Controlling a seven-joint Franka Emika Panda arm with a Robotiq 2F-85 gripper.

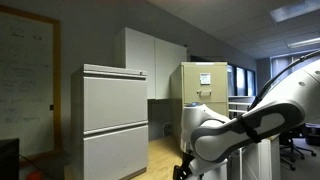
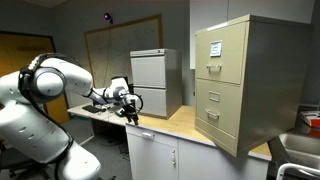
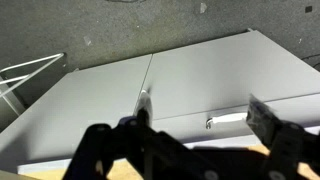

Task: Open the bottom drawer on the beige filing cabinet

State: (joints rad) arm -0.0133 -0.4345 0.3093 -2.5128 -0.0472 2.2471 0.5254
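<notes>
The beige filing cabinet stands on a wooden counter at the right; in an exterior view it stands at the back behind my arm. Its bottom drawer is shut, with a small handle. My gripper is open and empty, well to the left of the beige cabinet and close to the pale grey cabinet. In the wrist view my open gripper faces a pale grey drawer front with a small metal handle between the fingers, not touching. The beige cabinet is out of the wrist view.
The pale grey cabinet stands in front of a tall white cupboard. The wooden counter sits on white base cabinets. A whiteboard hangs on the wall. Office chairs stand at the far right.
</notes>
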